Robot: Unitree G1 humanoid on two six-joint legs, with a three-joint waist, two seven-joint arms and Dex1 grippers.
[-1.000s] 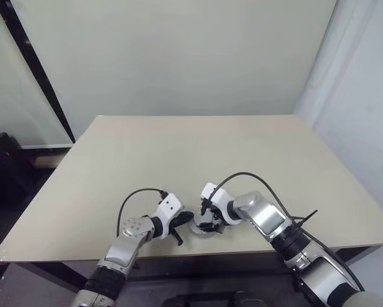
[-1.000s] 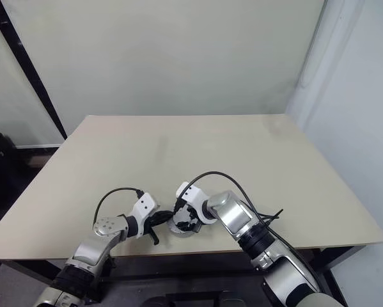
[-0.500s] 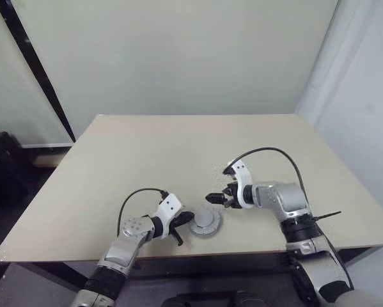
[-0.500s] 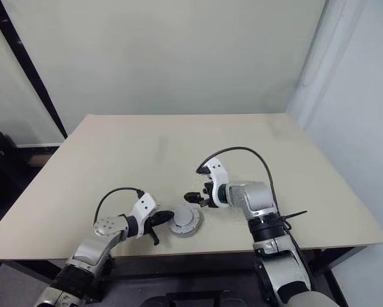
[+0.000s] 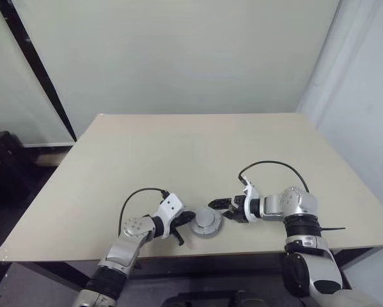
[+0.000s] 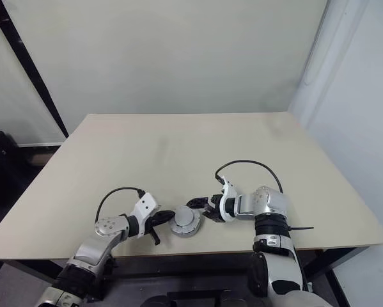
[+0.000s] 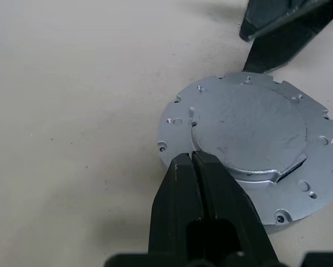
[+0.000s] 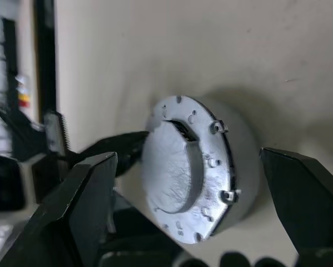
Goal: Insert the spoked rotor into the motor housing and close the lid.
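Note:
The motor housing (image 5: 205, 229) sits near the table's front edge with the grey lid (image 5: 206, 219) on top of it, its raised middle (image 7: 249, 130) facing up. The lid covers the housing, so the spoked rotor is hidden. My left gripper (image 5: 183, 221) is shut and empty, its fingertips (image 7: 191, 160) at the lid's left rim. My right gripper (image 5: 222, 210) stands open just right of the housing, pointing at its side wall (image 8: 241, 167), with its fingers apart from it.
The beige table (image 5: 178, 153) stretches far behind the housing. Its front edge (image 5: 197, 254) runs close below the grippers. A black cable (image 5: 268, 165) loops above my right wrist.
My right gripper has come off the top of the lid, rolled over and drawn back to the right. It now stands open beside the housing. The left gripper and the housing have not moved.

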